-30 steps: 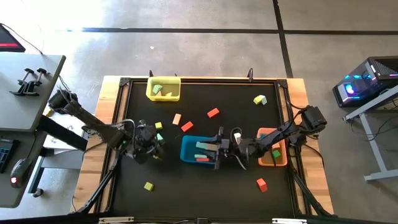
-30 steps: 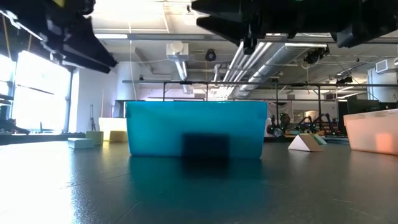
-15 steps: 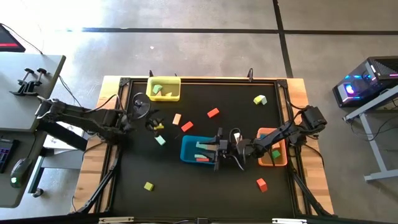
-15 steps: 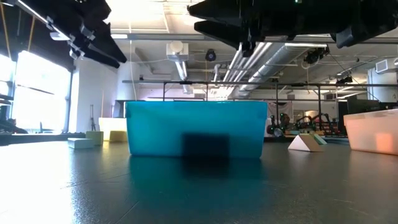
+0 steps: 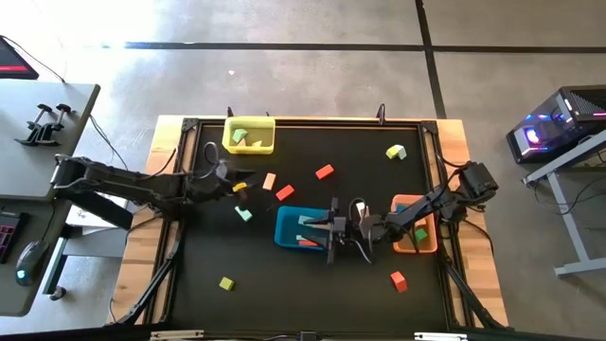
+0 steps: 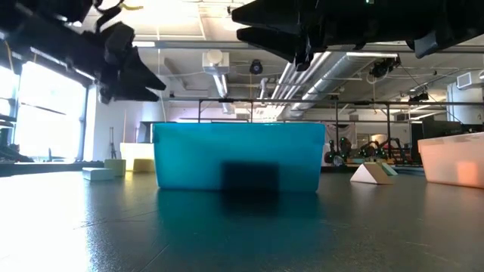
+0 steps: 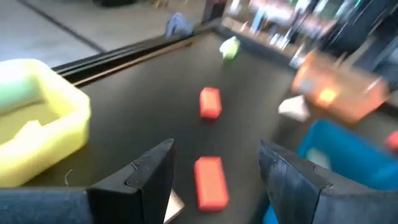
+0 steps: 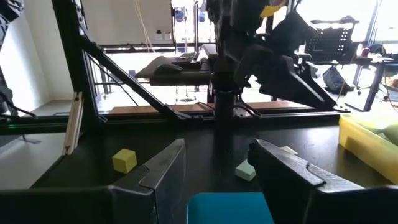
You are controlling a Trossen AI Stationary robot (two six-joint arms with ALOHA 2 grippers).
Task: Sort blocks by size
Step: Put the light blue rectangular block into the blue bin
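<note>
Blocks lie scattered on the black table: a tan one, two red ones, a lime one, a pale green one, a yellow one and a red one. My left gripper hangs open and empty just left of the tan block; in its wrist view the fingers frame a red block lying farther off. My right gripper is open and empty above the blue tray, which holds a pale bar and a red block.
A yellow tray with green blocks stands at the far left. An orange tray with a green block stands right of the blue tray. A raised frame runs along the table's edges.
My left gripper has swung from the table's left middle toward the far edge and turned to point toward the table's right, ending beside the tan block.
</note>
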